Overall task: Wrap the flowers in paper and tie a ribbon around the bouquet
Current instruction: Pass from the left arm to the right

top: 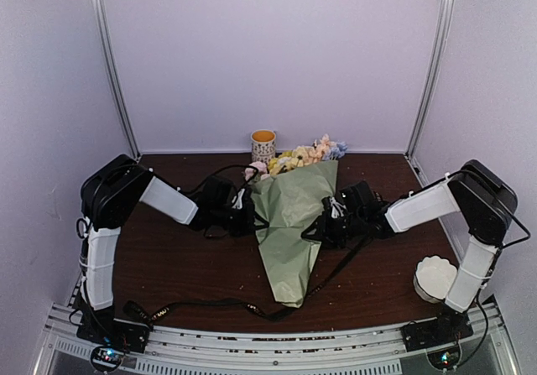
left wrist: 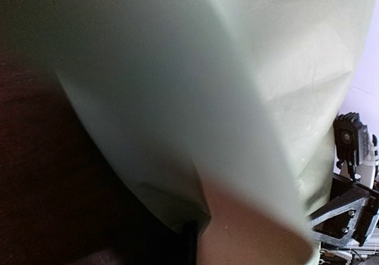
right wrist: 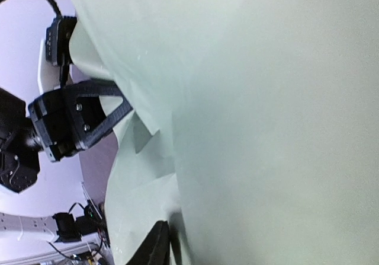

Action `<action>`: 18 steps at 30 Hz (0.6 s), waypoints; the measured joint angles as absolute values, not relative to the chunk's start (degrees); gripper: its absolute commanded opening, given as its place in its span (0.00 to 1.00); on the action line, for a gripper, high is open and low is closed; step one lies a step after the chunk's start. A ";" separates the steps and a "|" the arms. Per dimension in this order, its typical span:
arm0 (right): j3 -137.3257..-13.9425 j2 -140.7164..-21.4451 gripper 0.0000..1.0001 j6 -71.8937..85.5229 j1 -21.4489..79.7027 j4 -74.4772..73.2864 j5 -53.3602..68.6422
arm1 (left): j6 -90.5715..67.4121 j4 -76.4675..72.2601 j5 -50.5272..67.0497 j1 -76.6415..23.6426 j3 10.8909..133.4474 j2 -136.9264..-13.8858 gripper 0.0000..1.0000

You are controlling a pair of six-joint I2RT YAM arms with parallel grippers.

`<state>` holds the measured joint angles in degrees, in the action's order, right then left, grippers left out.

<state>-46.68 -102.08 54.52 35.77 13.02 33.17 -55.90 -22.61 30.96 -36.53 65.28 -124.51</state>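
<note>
right gripper (top: 329,221): against the paper (top: 294,224) cone's right flank, jaw spread can't be told, sheet hides it | left gripper (top: 243,210): pressed together, pinching the opposite edge | cone lies between them, long axis from flowers (top: 306,154) beyond to tip near the bases | ribbon (top: 210,304) under tip, right gripper nearer

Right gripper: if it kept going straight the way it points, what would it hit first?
The paper wrapped round the flowers. It sits directly in front of the right gripper, probably touching it, though depth is unclear.
</note>
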 measured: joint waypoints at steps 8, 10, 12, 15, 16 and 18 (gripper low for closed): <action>-46.44 -102.26 0.00 57.56 35.99 14.31 33.04 | -57.49 -29.28 31.53 -36.45 62.33 -123.61 0.55; -46.15 -102.26 0.00 57.89 36.05 14.63 33.06 | -56.84 -29.43 31.31 -36.45 60.71 -121.60 0.62; -46.11 -102.26 0.00 58.13 36.05 14.61 33.10 | -55.48 -28.12 30.89 -36.40 58.89 -119.02 0.66; -46.09 -102.26 0.00 58.19 36.10 14.61 33.19 | -51.79 -23.70 30.20 -36.56 55.42 -112.07 0.69; -46.09 -102.26 0.00 58.15 36.10 14.61 33.21 | -49.76 -21.32 29.65 -36.77 54.63 -108.99 0.69; -46.00 -102.24 0.00 57.93 36.10 14.59 33.23 | -44.10 -14.59 27.11 -38.26 54.22 -101.51 0.69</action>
